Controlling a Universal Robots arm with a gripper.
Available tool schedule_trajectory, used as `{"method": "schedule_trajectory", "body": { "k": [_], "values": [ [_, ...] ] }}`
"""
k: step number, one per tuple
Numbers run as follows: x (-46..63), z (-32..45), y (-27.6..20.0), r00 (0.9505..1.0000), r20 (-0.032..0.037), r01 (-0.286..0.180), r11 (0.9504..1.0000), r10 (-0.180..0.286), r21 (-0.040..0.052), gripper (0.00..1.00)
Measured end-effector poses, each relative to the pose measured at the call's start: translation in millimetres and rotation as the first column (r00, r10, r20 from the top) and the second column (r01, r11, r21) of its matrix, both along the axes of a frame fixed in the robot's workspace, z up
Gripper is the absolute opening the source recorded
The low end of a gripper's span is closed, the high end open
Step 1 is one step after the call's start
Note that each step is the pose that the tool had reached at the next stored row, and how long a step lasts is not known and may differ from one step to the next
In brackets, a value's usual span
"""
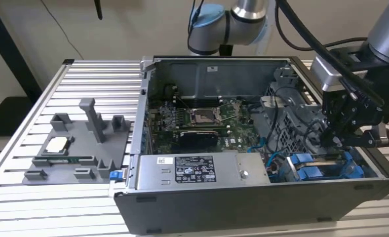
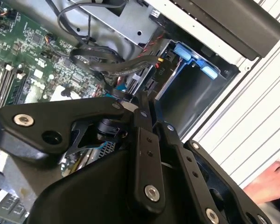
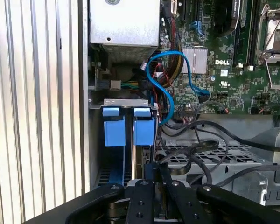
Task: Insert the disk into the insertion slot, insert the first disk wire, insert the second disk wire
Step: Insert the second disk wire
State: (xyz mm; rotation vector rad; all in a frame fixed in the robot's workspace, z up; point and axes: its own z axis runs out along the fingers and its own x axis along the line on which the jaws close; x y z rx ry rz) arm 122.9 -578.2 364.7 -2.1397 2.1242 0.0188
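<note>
Exterior view: the black gripper [image 1: 344,140] hangs at the right of the frame over the open computer case [image 1: 260,202], just above the drive bay at lower right, where the disk [image 1: 342,159] stands on edge in its bright blue carrier frame, directly beneath the gripper. A grey metal power supply [image 1: 194,170] lies at lower centre, a grey plastic fixture [image 1: 76,148] on the ribbed aluminium surface [image 1: 23,123] at left.

Second wrist view: the gripper's matte black fingers [image 2: 144,154] look drawn together at their tips over the bay; whether they pinch anything I cannot tell. A hand [image 2: 270,179] shows at lower right.

First wrist view: two glossy blue carrier tabs [image 3: 128,126] sit side by side at centre left, a blue cable [image 3: 165,93] looping above the green motherboard [image 3: 233,56].
</note>
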Motion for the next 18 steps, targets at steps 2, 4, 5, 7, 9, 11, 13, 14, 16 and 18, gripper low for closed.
{"method": "schedule_trajectory", "body": {
  "k": [2, 4, 5, 7, 9, 11, 13, 14, 16, 18],
  "values": [
    [0.0, -2.3, -0.7, 1.0000, 0.0089, 0.000, 1.0000, 0.000, 0.0001, 0.16],
    [0.1, -4.6, -1.0, 0.9999, 0.0150, 0.000, 1.0000, 0.000, 0.0001, 0.16],
    [0.1, -5.1, -1.0, 0.9999, 0.0151, 0.000, 1.0000, 0.000, -0.0001, 0.16],
    [0.0, -5.3, -1.0, 0.9999, 0.0152, 0.000, 1.0000, 0.000, -0.0002, 0.16],
    [0.0, -5.4, -1.1, 0.9999, 0.0152, 0.000, 1.0000, 0.000, 0.0000, 0.16],
    [0.0, -6.8, -1.0, 0.9999, 0.0152, 0.000, 1.0000, 0.000, 0.0006, 0.16],
    [0.6, -8.3, -1.0, 0.9999, 0.0152, 0.000, 1.0000, 0.000, 0.0002, 0.16],
    [1.1, -9.3, -1.1, 0.9999, 0.0152, 0.000, 1.0000, 0.000, 0.0002, 0.16],
    [2.3, -11.1, -1.0, 0.9999, 0.0152, 0.000, 1.0000, 0.000, 0.0001, 0.16],
    [2.8, -13.0, -1.1, 0.9999, 0.0152, 0.000, 1.0000, 0.000, 0.0001, 0.16]
  ]
}}
